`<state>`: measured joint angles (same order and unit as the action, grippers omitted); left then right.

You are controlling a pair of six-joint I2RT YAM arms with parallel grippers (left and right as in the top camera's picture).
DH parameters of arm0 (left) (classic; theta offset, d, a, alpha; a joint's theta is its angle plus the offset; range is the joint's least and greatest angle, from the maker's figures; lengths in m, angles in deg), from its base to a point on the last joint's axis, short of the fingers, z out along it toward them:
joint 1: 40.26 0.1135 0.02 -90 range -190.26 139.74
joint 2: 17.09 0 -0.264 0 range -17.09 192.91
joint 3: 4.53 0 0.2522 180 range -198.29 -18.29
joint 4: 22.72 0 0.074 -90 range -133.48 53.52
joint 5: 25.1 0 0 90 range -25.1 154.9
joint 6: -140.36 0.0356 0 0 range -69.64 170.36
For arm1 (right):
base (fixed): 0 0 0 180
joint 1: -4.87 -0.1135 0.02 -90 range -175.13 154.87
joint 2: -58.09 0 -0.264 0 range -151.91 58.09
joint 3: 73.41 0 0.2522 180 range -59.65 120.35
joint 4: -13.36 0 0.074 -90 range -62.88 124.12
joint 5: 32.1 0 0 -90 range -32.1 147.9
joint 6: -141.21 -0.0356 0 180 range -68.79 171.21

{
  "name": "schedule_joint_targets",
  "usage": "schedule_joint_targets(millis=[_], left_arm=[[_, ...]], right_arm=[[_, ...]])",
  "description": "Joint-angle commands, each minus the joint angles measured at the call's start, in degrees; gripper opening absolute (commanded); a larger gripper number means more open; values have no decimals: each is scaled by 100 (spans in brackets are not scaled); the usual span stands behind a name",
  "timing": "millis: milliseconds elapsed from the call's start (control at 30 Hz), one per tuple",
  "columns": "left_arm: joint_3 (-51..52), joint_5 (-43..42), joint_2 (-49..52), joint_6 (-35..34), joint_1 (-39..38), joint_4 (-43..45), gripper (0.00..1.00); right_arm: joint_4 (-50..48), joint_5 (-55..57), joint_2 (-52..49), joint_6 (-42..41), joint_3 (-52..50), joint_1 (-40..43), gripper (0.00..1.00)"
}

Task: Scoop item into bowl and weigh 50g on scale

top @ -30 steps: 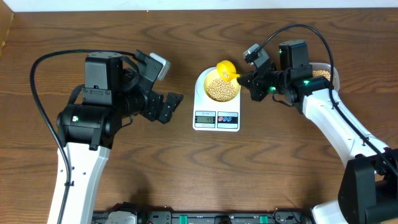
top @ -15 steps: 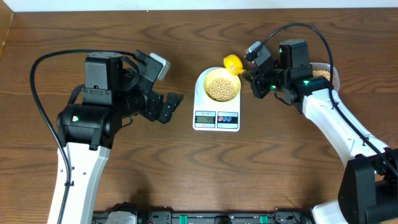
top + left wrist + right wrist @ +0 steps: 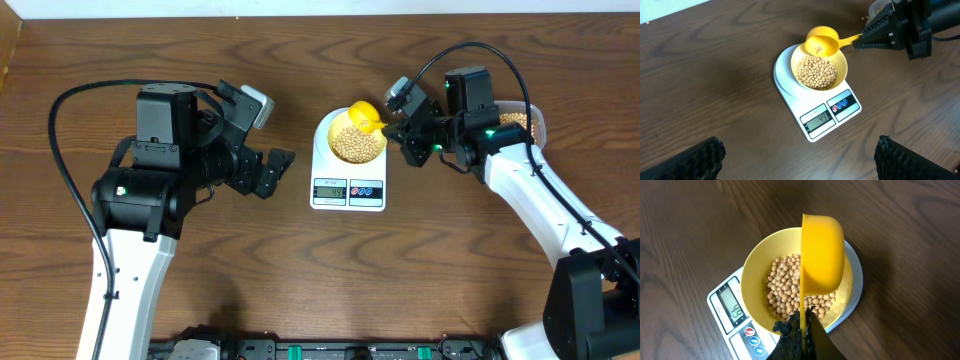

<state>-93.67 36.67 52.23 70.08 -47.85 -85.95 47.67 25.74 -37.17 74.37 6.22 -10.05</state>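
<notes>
The pale yellow bowl (image 3: 341, 124) sits on the white scale (image 3: 348, 190) and holds a heap of tan beans (image 3: 356, 143). My right gripper (image 3: 397, 124) is shut on the handle of a bright yellow scoop (image 3: 364, 114), which is tipped on its side over the bowl's far rim. In the right wrist view the scoop (image 3: 822, 255) hangs above the beans (image 3: 785, 287), with my gripper (image 3: 804, 322) clamped on its thin handle. In the left wrist view a few beans lie in the scoop (image 3: 821, 44) and the scale's display (image 3: 820, 118) reads 49. My left gripper (image 3: 265, 170) is open and empty, left of the scale.
A clear plastic tub of beans (image 3: 520, 118) stands at the right, partly hidden behind my right arm. Bare wooden table (image 3: 330, 280) lies in front of the scale. The left arm's cable (image 3: 60, 130) loops at the left.
My right gripper drew the scoop back to the upper right, then brought it over the bowl's far rim again. The left arm has not moved.
</notes>
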Motion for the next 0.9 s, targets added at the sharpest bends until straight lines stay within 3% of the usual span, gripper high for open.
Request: schedule_joint_targets(millis=[0, 400, 867], left_arm=[[13, -72, -9, -7, 24, -2, 98], [13, -72, -9, -7, 24, -2, 98], [13, -72, -9, -7, 24, -2, 97]], right_arm=[[-2, -98, -48, 111, -4, -20, 1], [2, -603, -48, -955, -4, -20, 1], [-66, -592, -48, -986, -4, -17, 1]])
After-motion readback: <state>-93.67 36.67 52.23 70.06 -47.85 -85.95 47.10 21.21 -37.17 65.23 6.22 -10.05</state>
